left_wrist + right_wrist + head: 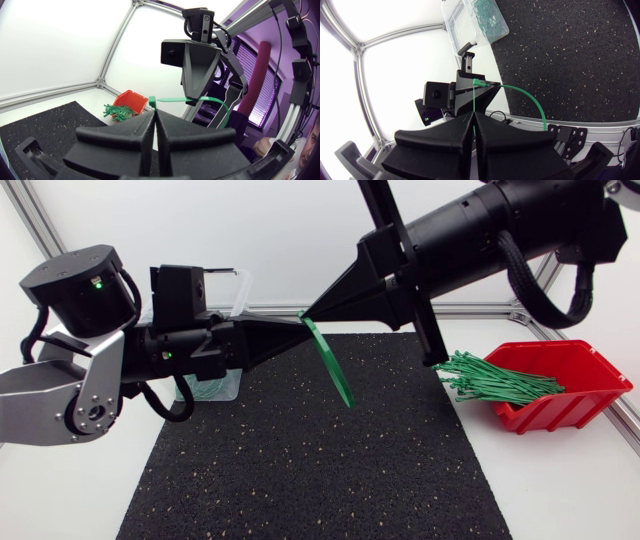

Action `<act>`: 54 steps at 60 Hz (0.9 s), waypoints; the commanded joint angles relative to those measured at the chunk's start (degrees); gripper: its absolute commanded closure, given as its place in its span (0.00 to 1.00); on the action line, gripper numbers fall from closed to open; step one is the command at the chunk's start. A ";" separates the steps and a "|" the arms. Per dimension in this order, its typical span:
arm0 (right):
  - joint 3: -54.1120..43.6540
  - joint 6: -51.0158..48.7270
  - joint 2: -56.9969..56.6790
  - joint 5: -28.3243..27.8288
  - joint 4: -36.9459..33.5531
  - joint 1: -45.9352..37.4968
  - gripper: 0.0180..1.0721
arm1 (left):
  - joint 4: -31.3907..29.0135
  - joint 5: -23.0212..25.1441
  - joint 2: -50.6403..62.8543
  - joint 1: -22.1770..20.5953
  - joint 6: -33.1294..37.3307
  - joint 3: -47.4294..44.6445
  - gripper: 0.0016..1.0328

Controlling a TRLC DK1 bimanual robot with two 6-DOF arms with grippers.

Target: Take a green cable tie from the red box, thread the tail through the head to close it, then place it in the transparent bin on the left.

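Left gripper (154, 114) is pinched narrow on one end of the tie (328, 362), and the right gripper (473, 117) is closed on its thin strip. Their tips meet above the mat's (300, 470) far edge; whether tail passes through head cannot be made out. The loop hangs free over open mat. The bin (222, 387) is mostly hidden behind the left arm. The box (575, 385) sits beside the mat's right edge, spilling ties (490, 377).

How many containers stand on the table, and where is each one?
2. The red box sits right of the mat, holding green cable ties. The transparent bin stands at the left, partly hidden behind the left arm.
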 commanded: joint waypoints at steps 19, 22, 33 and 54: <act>-0.44 0.27 -0.92 0.54 0.38 0.19 0.95 | 0.96 -0.38 -0.93 -0.08 0.60 -1.04 0.97; -0.53 0.36 -0.83 0.54 0.46 0.19 0.95 | 0.96 -0.38 -1.28 0.10 0.60 -1.04 0.97; -0.44 0.27 -0.57 0.63 0.64 0.19 0.95 | 0.96 -0.47 -2.07 -0.25 0.51 -1.39 0.97; -0.35 0.27 -0.39 0.63 0.64 0.19 0.95 | 0.96 -0.73 -2.16 -1.92 0.60 -1.83 0.97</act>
